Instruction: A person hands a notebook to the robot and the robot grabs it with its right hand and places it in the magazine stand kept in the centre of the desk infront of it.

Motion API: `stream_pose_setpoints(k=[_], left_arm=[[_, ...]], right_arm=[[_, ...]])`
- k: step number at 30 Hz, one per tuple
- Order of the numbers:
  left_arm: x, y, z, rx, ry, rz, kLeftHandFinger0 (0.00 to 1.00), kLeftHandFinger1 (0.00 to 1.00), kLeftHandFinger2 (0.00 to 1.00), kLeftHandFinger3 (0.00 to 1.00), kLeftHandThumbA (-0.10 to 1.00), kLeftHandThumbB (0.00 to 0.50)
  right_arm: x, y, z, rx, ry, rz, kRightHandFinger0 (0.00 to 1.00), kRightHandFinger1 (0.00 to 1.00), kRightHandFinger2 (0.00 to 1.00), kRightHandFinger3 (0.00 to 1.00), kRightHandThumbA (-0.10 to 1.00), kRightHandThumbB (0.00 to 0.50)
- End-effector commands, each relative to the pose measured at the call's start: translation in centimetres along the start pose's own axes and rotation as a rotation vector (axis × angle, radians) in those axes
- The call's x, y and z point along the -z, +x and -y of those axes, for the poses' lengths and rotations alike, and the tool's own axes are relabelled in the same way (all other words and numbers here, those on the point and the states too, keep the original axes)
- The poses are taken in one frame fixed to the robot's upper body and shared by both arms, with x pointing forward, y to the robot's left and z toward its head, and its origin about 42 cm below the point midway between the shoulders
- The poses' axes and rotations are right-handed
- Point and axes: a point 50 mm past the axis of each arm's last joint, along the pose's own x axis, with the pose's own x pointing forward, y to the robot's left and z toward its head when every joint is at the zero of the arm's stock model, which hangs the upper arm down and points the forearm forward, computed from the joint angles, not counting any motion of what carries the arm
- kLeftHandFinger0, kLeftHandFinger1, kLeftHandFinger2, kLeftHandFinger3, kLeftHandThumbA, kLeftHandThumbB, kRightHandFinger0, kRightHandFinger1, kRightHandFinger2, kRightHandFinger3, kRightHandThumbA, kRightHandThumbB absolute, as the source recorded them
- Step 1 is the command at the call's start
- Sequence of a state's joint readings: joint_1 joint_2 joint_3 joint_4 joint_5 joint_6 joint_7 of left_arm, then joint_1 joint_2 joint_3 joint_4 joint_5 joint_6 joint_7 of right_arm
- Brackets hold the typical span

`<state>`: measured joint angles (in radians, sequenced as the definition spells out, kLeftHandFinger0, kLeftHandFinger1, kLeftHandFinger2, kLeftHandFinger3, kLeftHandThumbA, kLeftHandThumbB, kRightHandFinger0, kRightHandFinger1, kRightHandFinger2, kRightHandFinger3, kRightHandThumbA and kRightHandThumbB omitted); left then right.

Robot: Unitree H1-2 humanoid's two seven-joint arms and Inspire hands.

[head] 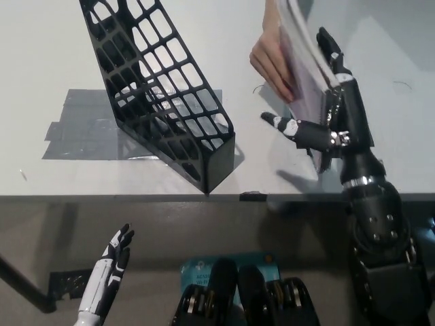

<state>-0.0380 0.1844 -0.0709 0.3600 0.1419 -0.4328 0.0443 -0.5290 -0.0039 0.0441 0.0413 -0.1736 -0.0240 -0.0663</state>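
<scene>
Now one robot hand (326,112) reaches one notebook (302,61).

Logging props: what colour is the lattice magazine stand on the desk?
Black, seen clearest in the head view: the openwork plastic magazine stand.

Magazine stand (163,102) sits mid-desk (41,75). To its right, a person's hand (272,64) holds the notebook (302,61) above the desk, the right hand (333,122) right against it. Left hand (109,275) rests low, before the desk's front edge.
</scene>
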Motion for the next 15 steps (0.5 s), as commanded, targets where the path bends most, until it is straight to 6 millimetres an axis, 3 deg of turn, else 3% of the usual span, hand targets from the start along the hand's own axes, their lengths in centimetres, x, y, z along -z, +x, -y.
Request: stream_pose_setpoints(k=[1,2,4,8,12,13,14,15], left_arm=[[-0.8,0.6,-0.9,-0.013,0.025,0.065,1.0,1.0,1.0,1.0,1.0,0.5],[-0.9,0.6,-0.9,-0.009,0.029,0.067,1.0,1.0,1.0,1.0,1.0,0.5],[-1.0,0.9,-1.0,-0.01,0.032,0.075,1.0,1.0,1.0,1.0,1.0,0.5],[-1.2,1.1,-1.1,-0.013,0.026,0.081,1.0,1.0,1.0,1.0,1.0,0.5],[-1.2,1.2,-1.2,-0.011,0.026,0.083,1.0,1.0,1.0,1.0,1.0,0.5],[-1.3,1.2,-1.2,-0.012,0.024,0.083,1.0,1.0,1.0,1.0,1.0,0.5],[-1.2,1.2,-1.2,-0.013,0.023,0.083,1.0,1.0,1.0,1.0,1.0,0.5],[-1.3,1.3,-1.4,-0.014,0.024,0.085,1.0,1.0,1.0,1.0,1.0,0.5]], right_arm=[[-1.4,3.1,0.1,0.023,-0.028,0.06,1.0,1.0,1.0,1.0,1.0,0.267],[-1.4,3.7,-0.1,0.02,-0.02,0.07,1.0,1.0,1.0,1.0,1.0,0.244],[-1.6,5.0,-0.3,0.016,-0.004,0.081,1.0,1.0,1.0,1.0,0.99,0.248],[-1.8,5.9,-0.5,0.018,0.022,0.087,1.0,1.0,1.0,1.0,0.96,0.248],[-1.8,6.3,-0.8,0.046,-0.003,0.069,1.0,1.0,1.0,1.0,0.91,0.215],[-1.7,6.4,-0.8,0.05,-0.011,0.06,0.78,0.86,0.95,1.0,0.86,0.132],[-1.5,6.5,-0.8,0.044,-0.037,0.021,0.37,0.42,0.48,0.58,0.9,0.026],[-0.8,6.8,-1.0,0.037,-0.102,-0.038,0.03,0.03,0.05,0.13,0.98,0.022]])
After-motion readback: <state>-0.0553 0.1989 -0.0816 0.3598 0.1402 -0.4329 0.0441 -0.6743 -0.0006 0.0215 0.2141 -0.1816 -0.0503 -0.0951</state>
